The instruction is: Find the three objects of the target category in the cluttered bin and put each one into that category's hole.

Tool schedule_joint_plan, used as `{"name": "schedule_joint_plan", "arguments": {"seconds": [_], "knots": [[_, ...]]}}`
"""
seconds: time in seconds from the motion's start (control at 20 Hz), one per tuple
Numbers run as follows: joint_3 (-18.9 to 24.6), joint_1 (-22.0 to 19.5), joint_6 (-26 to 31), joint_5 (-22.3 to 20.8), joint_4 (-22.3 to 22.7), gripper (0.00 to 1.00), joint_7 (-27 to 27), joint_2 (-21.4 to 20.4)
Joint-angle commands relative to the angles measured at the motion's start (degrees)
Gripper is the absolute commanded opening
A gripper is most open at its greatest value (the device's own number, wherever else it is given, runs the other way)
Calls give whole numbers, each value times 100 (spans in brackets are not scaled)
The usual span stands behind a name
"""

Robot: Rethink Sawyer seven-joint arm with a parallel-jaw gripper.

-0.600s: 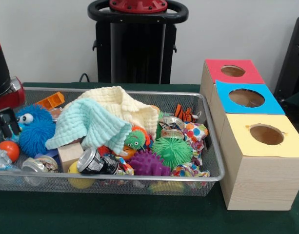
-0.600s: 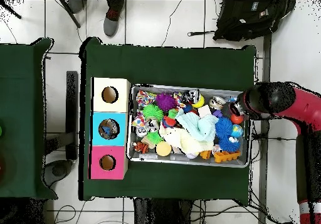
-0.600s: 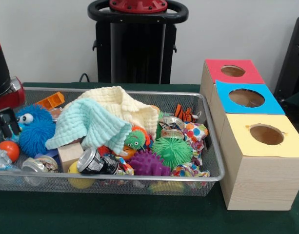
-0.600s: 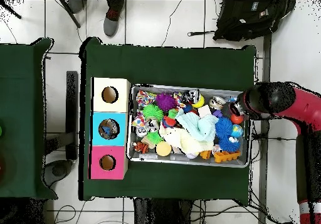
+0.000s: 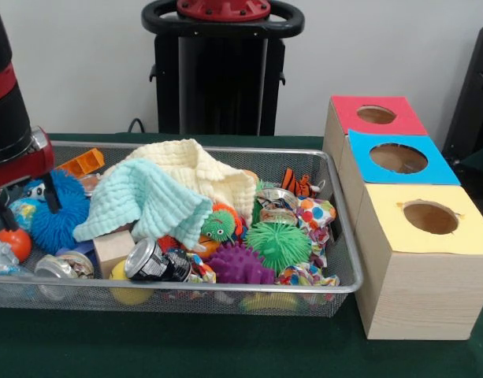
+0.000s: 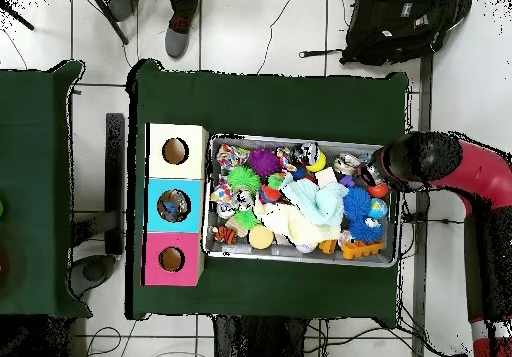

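The wire mesh bin (image 5: 225, 288) lies across the table, full of toys and cloths; it also shows in the overhead view (image 6: 300, 139). My gripper (image 5: 5, 214) hangs from the red and black arm (image 5: 9, 118) and reaches down into the bin's left end. Something clear and crumpled (image 5: 0, 256) lies just under it at the picture's edge; I cannot tell if it is a bottle. No other clear bottle shows. The red-topped hole (image 5: 376, 115) is on the farthest wooden box, beside the bin's other end. In the overhead view the arm (image 6: 440, 163) covers the gripper.
Blue-topped (image 5: 399, 158) and yellow-topped (image 5: 431, 217) holes are nearer. In the bin: a cream cloth (image 5: 202, 169), a mint cloth (image 5: 143, 201), cans (image 5: 150, 261), and green (image 5: 279, 244), purple (image 5: 237, 264) and blue (image 5: 56, 209) spiky balls. A person's feet (image 6: 178, 33) stand at the near side of the table.
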Motion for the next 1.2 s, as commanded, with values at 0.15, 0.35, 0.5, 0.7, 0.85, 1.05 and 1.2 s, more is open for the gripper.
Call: {"name": "schedule_joint_plan", "arguments": {"seconds": [0.15,0.35,0.5,0.7,0.85,1.05,1.2], "knots": [[-164,123,-3,-89,36,100,-28,116],[-64,93,139,-173,-149,100,-528,166],[39,108,148,-230,-236,100,-815,101],[130,63,144,-256,-296,100,-1063,58],[187,14,79,-301,-207,100,-1282,-23],[320,-56,-64,-404,4,100,-1741,-86],[357,-38,11,-444,60,100,-1896,-146]]}}
